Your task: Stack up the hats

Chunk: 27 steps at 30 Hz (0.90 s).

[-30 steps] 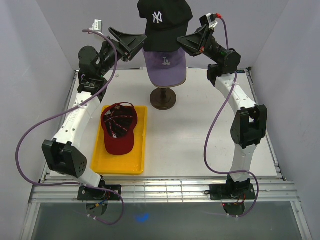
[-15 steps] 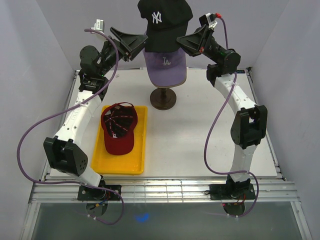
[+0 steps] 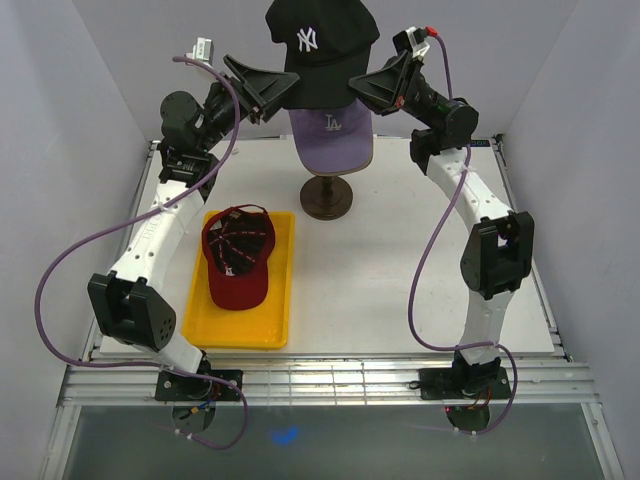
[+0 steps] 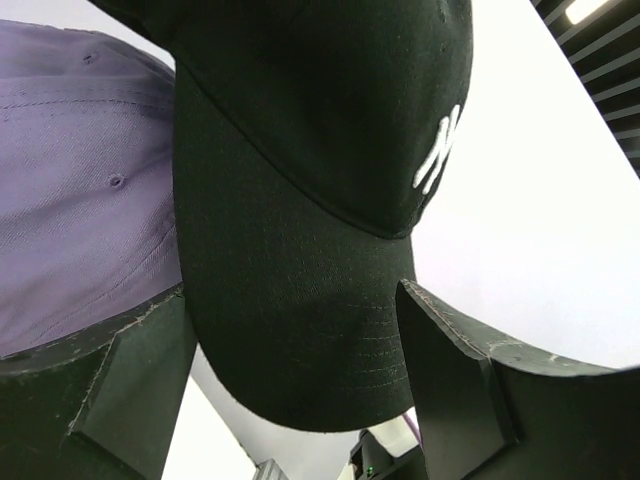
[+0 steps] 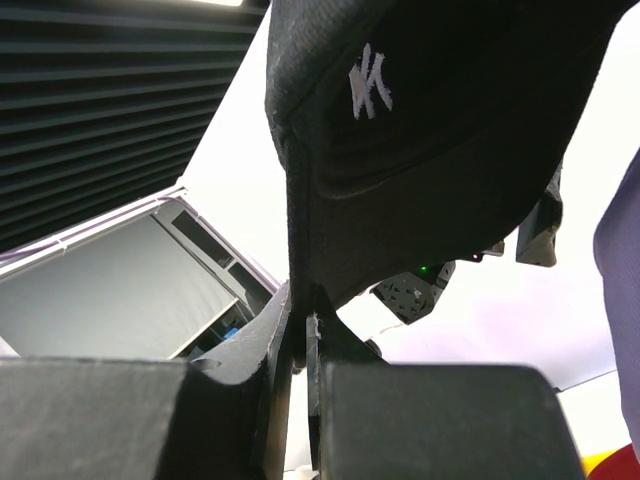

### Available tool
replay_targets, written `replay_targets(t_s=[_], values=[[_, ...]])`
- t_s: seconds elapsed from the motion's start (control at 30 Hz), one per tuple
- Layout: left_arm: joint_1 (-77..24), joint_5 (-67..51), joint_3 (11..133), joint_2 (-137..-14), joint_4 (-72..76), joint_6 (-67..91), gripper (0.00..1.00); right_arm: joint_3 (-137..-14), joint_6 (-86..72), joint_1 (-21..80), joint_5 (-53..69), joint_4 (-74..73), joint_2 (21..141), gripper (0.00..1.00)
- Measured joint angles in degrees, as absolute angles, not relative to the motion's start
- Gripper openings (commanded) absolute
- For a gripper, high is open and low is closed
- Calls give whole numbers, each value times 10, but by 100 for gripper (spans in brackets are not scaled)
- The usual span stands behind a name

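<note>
Yellow tray (image 3: 240, 328) near left edge, red cap (image 3: 238, 265) inside. Lavender cap (image 3: 333, 135) on stand (image 3: 326, 198) by far edge. NY cap (image 3: 315, 45) held above it. Right gripper (image 5: 300, 300) pinches its rim. Left gripper (image 4: 295, 300) spread, astride brim.

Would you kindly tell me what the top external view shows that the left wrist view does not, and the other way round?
Only the top external view shows the dark red cap lying in the yellow tray, the dark stand and the right hand at the edge of the black NY cap. Only the left wrist view shows up close that the fingers of the left hand stand wide apart on either side of that cap's brim. Both show the black NY cap above the lavender cap.
</note>
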State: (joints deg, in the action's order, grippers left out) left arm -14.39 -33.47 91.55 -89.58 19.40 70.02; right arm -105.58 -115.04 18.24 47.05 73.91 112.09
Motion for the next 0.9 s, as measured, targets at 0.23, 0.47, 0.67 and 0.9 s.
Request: replay_targets(t_s=[0.23, 0.47, 0.67, 0.9], values=[[-143, -335, 915, -896, 197, 705, 66, -1040, -1151, 181, 472, 741, 1112, 8], [-140, -335, 918, -896, 208, 721, 39, -1023, -1152, 165, 487, 742, 1096, 8], [-138, -335, 923, -896, 216, 729, 21, -1014, -1151, 159, 494, 722, 1086, 8], [-143, -329, 923, -896, 216, 731, 0, -1004, -1151, 154, 497, 678, 1068, 8]])
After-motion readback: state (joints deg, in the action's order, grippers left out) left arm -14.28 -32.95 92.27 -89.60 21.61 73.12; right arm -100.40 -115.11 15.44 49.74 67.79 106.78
